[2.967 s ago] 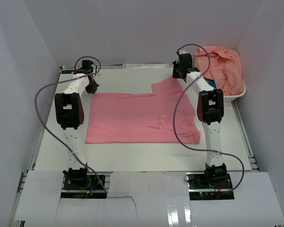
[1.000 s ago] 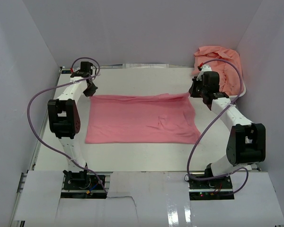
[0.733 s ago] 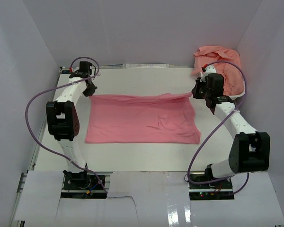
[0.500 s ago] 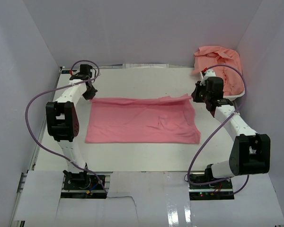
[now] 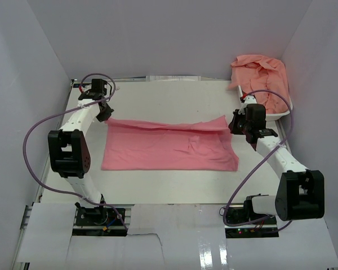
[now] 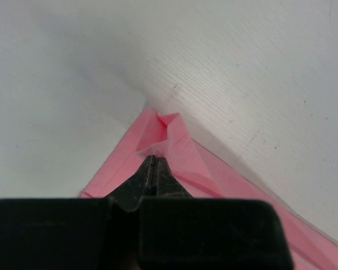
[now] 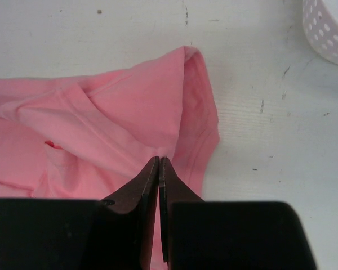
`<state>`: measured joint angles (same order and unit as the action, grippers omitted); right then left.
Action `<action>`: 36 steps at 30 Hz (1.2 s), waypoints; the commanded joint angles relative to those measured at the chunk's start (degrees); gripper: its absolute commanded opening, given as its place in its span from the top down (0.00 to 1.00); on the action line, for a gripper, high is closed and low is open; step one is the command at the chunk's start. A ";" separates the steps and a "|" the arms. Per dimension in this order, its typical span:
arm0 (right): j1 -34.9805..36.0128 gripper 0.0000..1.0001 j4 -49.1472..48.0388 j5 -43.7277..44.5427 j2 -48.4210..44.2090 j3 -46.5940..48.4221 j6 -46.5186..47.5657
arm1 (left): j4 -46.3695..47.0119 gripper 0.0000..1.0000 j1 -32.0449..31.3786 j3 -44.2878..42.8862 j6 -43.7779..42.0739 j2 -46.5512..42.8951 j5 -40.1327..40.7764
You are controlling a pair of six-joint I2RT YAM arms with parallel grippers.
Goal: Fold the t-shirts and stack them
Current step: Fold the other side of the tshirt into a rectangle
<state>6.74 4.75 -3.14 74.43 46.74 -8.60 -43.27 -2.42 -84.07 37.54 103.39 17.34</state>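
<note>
A rose-pink t-shirt (image 5: 169,147) lies spread on the table, its far edge lifted and folding toward the front. My left gripper (image 5: 106,115) is shut on the shirt's far left corner (image 6: 163,135). My right gripper (image 5: 234,125) is shut on the far right corner (image 7: 180,112), with the cloth pinched between the jaws. More salmon-peach t-shirts (image 5: 262,76) are heaped in the white basket (image 5: 281,114) at the back right.
The white slotted basket's rim shows at the top right of the right wrist view (image 7: 327,28). White walls close in the table on three sides. Purple cables loop off both arms.
Both grippers have drawn the shirt's far edge toward the front; the raised right sleeve has come down and the far edge now folds over.
</note>
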 commanded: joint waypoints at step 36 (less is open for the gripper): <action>-0.15 0.43 9.85 3.76 -5.17 0.46 -3.53 | -2.62 0.12 0.31 11.85 4.04 -15.06 7.53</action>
<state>6.76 19.35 1.39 72.31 43.99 -11.62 -45.78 -2.37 -67.31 41.10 93.78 20.62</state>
